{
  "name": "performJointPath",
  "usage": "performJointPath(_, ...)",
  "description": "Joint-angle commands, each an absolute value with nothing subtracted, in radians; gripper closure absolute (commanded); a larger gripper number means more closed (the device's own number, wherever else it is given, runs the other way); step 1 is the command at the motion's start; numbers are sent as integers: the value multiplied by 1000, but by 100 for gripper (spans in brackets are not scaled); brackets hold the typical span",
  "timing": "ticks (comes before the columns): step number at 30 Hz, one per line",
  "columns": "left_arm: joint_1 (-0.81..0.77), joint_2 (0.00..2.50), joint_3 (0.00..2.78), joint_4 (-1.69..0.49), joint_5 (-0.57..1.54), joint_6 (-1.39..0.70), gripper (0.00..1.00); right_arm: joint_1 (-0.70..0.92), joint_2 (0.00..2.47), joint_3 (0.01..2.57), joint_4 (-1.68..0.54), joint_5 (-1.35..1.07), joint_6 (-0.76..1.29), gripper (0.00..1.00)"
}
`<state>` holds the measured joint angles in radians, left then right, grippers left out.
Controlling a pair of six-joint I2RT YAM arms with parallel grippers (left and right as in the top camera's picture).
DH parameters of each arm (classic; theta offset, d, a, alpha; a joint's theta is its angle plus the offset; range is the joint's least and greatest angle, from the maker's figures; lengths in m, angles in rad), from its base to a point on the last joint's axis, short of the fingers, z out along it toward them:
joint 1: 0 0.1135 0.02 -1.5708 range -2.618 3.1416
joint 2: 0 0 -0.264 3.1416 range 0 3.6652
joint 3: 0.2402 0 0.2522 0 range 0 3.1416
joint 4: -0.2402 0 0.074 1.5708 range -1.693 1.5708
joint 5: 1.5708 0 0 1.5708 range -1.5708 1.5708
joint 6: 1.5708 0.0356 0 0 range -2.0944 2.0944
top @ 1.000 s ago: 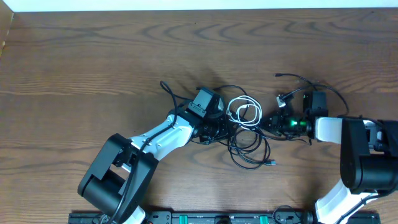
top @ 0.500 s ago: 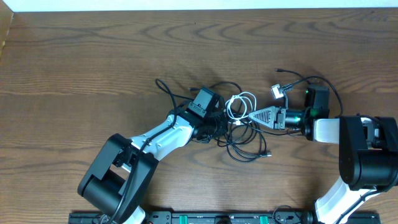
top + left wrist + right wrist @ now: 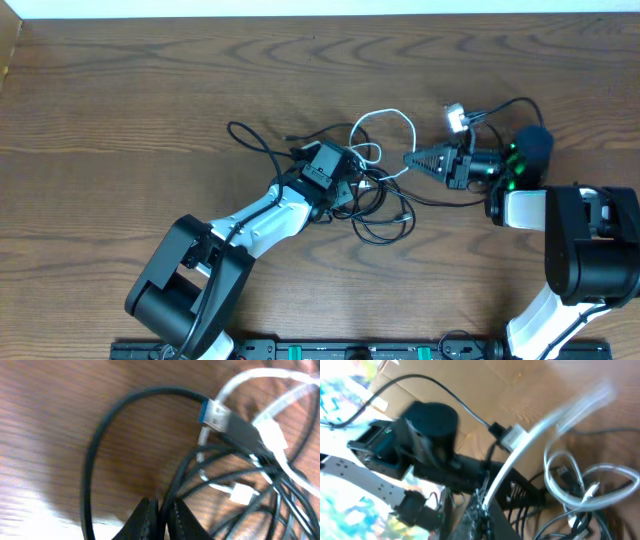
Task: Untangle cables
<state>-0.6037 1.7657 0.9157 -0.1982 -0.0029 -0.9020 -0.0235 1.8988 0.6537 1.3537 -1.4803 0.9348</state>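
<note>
The brown table (image 3: pixel 120 100) is holding a messy pile of cables (image 3: pixel 362 190) in the middle, between the two arms. The right fingers (image 3: pixel 472 515) are pinching the white cable (image 3: pixel 520 456) tight. The left fingers (image 3: pixel 146 521) are sitting close together, with a black cable (image 3: pixel 92 455) going into the thin gap. I cannot tell if they are squeezing it.

Left of the tangle (image 3: pixel 372 190) I'm seeing bare table (image 3: pixel 120 110) running wide, with just one black loop (image 3: pixel 248 140) spilling that way. Beyond the tangle, open wood is stretching to the far edge. Right of the tangle my right gripper (image 3: pixel 410 160) is crowding in, its white cable (image 3: pixel 385 116) arching overhead. Inside the tangle my left gripper (image 3: pixel 161 512) is sitting pinched on a black cord (image 3: pixel 172 485), coils pressing all round. Nearer than the tangle, a free strip is lying between my arms.
</note>
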Motion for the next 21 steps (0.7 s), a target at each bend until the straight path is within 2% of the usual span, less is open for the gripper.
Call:
performJointPath(1, -601, 1777, 904, -226, -99, -914, 86, -19, 1898, 685, 1453, -1422, 1193, 99)
performJointPath(8, -601, 1777, 904, -263, -98, -914, 85, -40, 1898, 809, 1465, -1364, 1184, 99)
performJointPath(12, -601, 1777, 904, -265, -98, -915, 83, -68, 1898, 907, 1377, -1340, 1114, 98)
performJointPath(13, -601, 1777, 904, -265, -98, -915, 78, -74, 1898, 933, 1331, -1332, 1081, 98)
performJointPath(21, -601, 1777, 904, -265, -97, -915, 68, -112, 1898, 1114, 809, -1195, 712, 98)
